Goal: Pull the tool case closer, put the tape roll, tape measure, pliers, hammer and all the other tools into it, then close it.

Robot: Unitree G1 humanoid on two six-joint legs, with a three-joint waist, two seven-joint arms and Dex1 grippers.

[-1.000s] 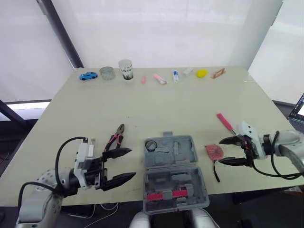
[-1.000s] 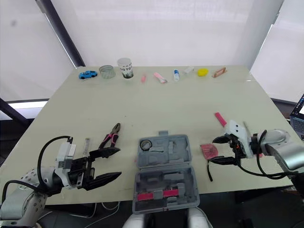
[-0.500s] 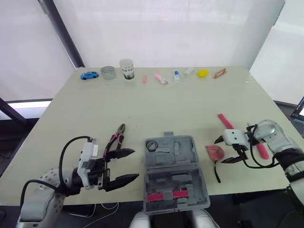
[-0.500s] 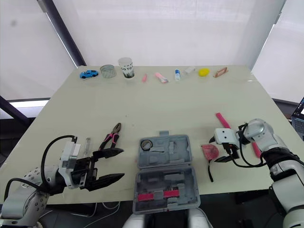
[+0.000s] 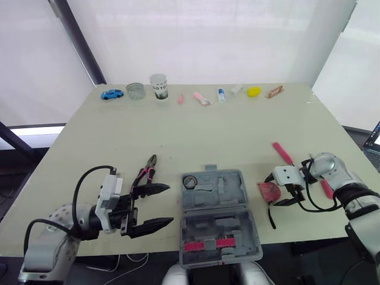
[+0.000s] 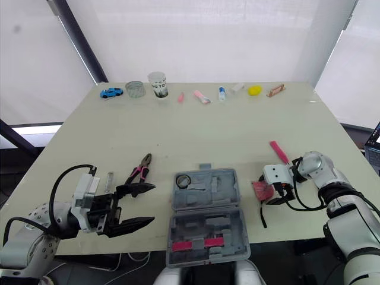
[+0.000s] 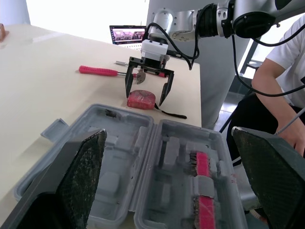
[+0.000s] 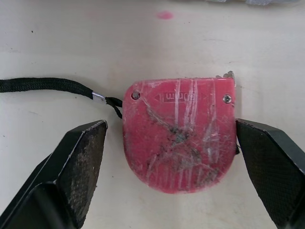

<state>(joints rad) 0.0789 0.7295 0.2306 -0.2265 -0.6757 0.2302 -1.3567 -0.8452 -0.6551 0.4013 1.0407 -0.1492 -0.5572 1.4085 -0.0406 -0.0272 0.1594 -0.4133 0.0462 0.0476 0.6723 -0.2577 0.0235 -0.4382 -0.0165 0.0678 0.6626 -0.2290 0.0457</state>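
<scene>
We find the tape measure (image 5: 268, 190) lying flat on the table (image 5: 225, 136) just right of the open tool case (image 5: 237, 196), its black strap (image 5: 271, 217) trailing toward the near edge, so its line runs near to far. The right gripper (image 5: 274, 191) straddles it, fingers apart, one far and one near, not clamped; a second ago it stood further right, while the tape measure lies unmoved. The left gripper (image 5: 168, 205), fingers spread, hovers left of the tool case.
</scene>
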